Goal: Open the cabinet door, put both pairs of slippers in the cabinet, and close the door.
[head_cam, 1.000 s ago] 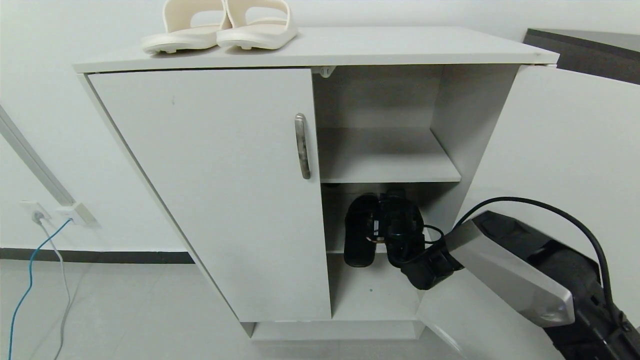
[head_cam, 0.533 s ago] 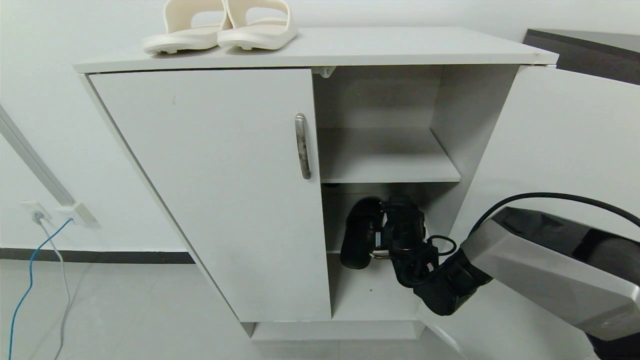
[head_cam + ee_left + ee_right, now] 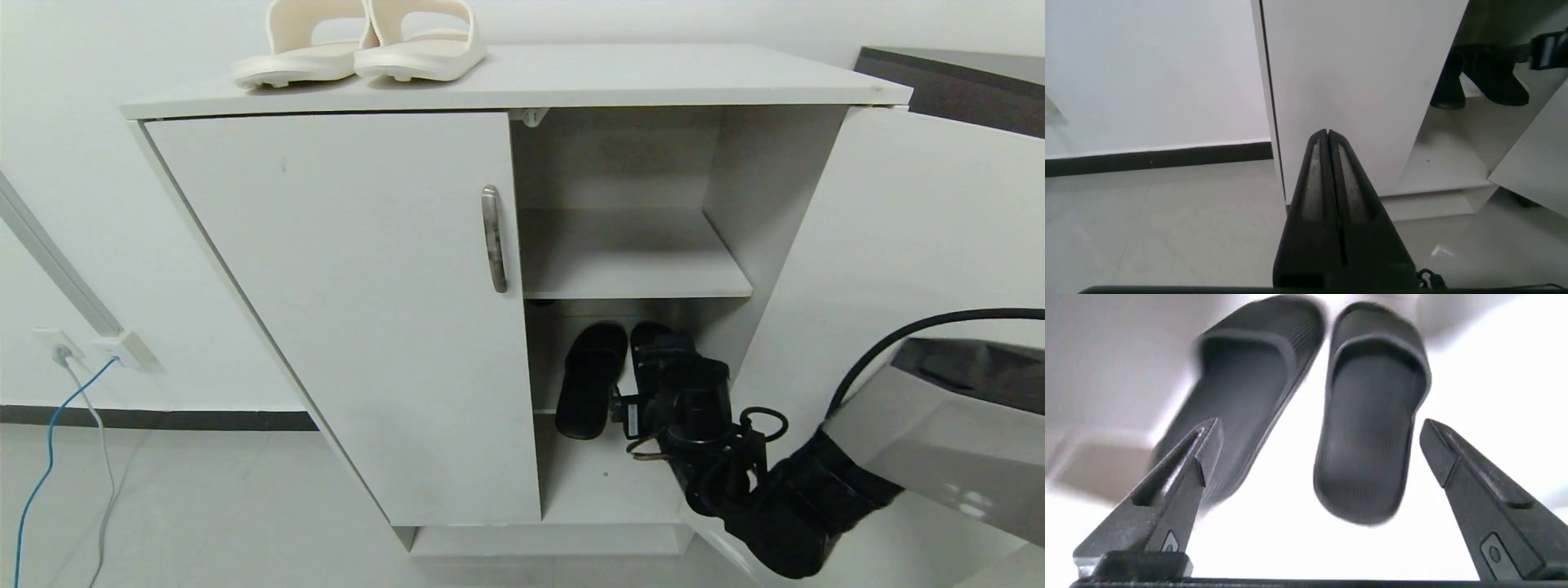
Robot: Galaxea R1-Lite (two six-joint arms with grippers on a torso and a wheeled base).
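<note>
Slippers, the black pair (image 3: 592, 380), now lie side by side on the lower shelf (image 3: 545, 400) inside the cabinet (image 3: 653, 77), soles down, their near ends poking a little over the shelf's front edge. A second ago the right gripper (image 3: 1320, 433) was deep in that compartment with the pair bunched against it. It has since drawn back toward the opening and its fingers stand spread wide on either side of the slippers, touching neither. So I judge the first pair delivered.

The cream pair (image 3: 359, 45) sits on the cabinet top, untouched, so half the loading is left, then the open right door (image 3: 914, 229) must be swung shut. The left door (image 3: 343, 310) is closed, and the left gripper (image 3: 1327, 132) hangs low in front of it, fingers pressed together on nothing.

In the head view the right gripper covers most of the farther black slipper. The cream pair's far ends are cut off by the frame, as is the right door's outer edge.
</note>
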